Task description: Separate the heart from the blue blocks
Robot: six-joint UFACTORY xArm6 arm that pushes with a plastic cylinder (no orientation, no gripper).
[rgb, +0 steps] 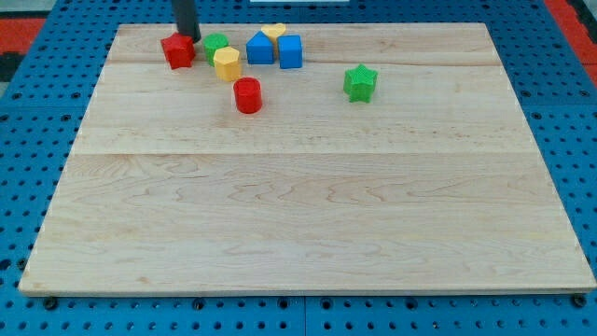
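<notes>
My tip (pixel 191 36) touches the red star (pixel 177 50) near the wooden board's (pixel 308 224) far edge (rod only, gripping nothing). The yellow heart (pixel 273 33) sits half hidden behind two blue blocks (pixel 276 49).

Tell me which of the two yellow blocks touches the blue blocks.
The yellow heart, wedged behind the two blue blocks at the view's top. The other yellow block stands apart to their left, beside the green block.

Pale wood-grain bench (pixel 308 215), red star block (pixel 177 50), green block (pixel 215 44), yellow hexagon block (pixel 227 63), red cylinder (pixel 247 95), two blue blocks (pixel 276 49), yellow heart (pixel 273 32), green star block (pixel 359 82), dark rod, my tip (pixel 191 37), blue pegboard surround (pixel 37 84)
</notes>
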